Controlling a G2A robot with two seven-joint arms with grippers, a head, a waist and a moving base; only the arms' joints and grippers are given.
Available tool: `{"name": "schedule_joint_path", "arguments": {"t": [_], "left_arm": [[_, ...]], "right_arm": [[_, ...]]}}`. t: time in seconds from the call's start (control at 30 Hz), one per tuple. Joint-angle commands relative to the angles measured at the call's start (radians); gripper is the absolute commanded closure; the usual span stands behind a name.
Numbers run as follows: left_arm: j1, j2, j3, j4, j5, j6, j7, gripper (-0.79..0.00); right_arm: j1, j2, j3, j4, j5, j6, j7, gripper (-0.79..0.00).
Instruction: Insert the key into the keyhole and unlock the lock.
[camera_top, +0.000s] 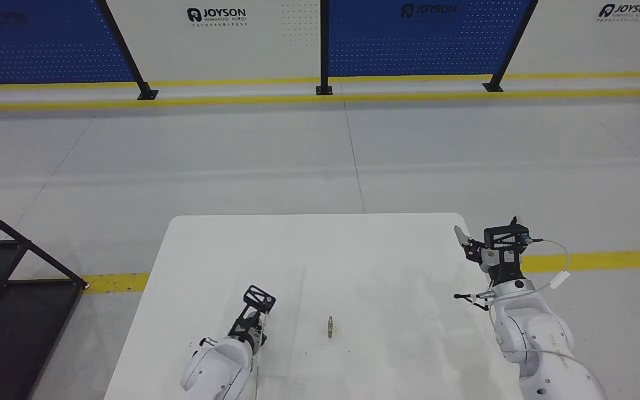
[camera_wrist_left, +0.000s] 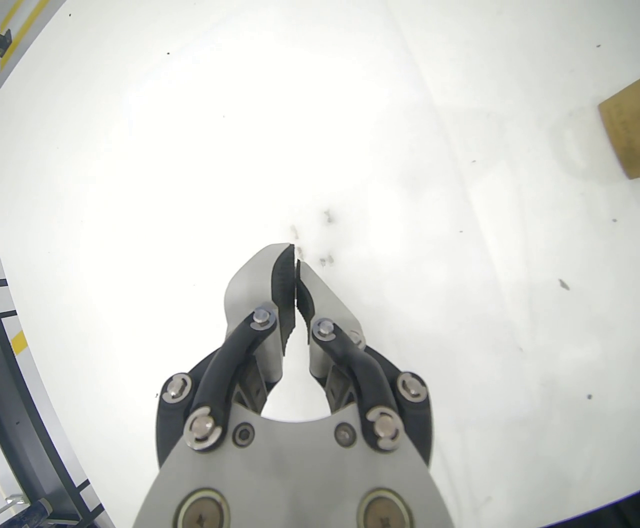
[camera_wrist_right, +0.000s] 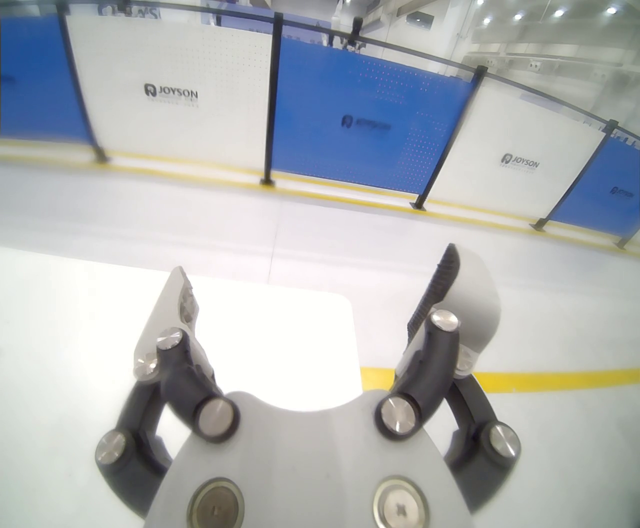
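A small brass lock (camera_top: 330, 327) lies on the white table (camera_top: 320, 260) near its front middle; one corner of the lock (camera_wrist_left: 621, 132) shows in the left wrist view. My left gripper (camera_top: 259, 299) rests low over the table, left of the lock and apart from it, its fingers shut with nothing between them (camera_wrist_left: 295, 260). My right gripper (camera_top: 492, 243) hangs at the table's far right corner, partly past the edge, and stands open and empty (camera_wrist_right: 320, 280). I cannot make out a key.
A black frame (camera_top: 35, 260) stands on the floor off the table's left side. Blue and white fence panels (camera_top: 320, 40) line the far floor behind a yellow stripe. Small dark specks (camera_wrist_left: 325, 220) mark the tabletop by my left fingertips.
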Motion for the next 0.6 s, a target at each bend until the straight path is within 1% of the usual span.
{"name": "schedule_joint_path", "arguments": {"t": [0.0,0.17,0.27,0.33,0.4,0.47,0.57], "left_arm": [[0.01,0.001,-0.01,-0.017,-0.01,-0.002,0.007,0.0],[0.05,0.006,-0.049,-0.078,-0.051,-0.014,0.042,0.0],[0.084,0.008,-0.085,-0.132,-0.103,-0.022,0.098,0.0],[0.114,0.011,-0.118,-0.174,-0.168,-0.048,0.174,0.0],[0.149,0.014,-0.161,-0.209,-0.247,-0.086,0.29,0.0],[0.179,0.016,-0.207,-0.217,-0.347,-0.137,0.404,0.0],[0.206,0.02,-0.266,-0.188,-0.481,-0.269,0.557,0.0]], "right_arm": [[0.0,0.0,0.0,0.0,0.0,0.0,0.0,-0.785],[0.0,0.0,0.0,0.0,0.0,0.0,0.0,-0.785],[0.0,0.0,0.0,0.0,0.0,0.0,0.0,-0.785],[0.0,0.0,0.0,0.0,0.0,0.0,0.0,-0.785],[0.0,0.0,0.0,0.0,0.0,0.0,0.0,-0.785],[0.0,0.0,0.0,0.0,0.0,0.0,0.0,-0.785],[0.0,0.0,0.0,0.0,0.0,0.0,0.0,-0.785]]}}
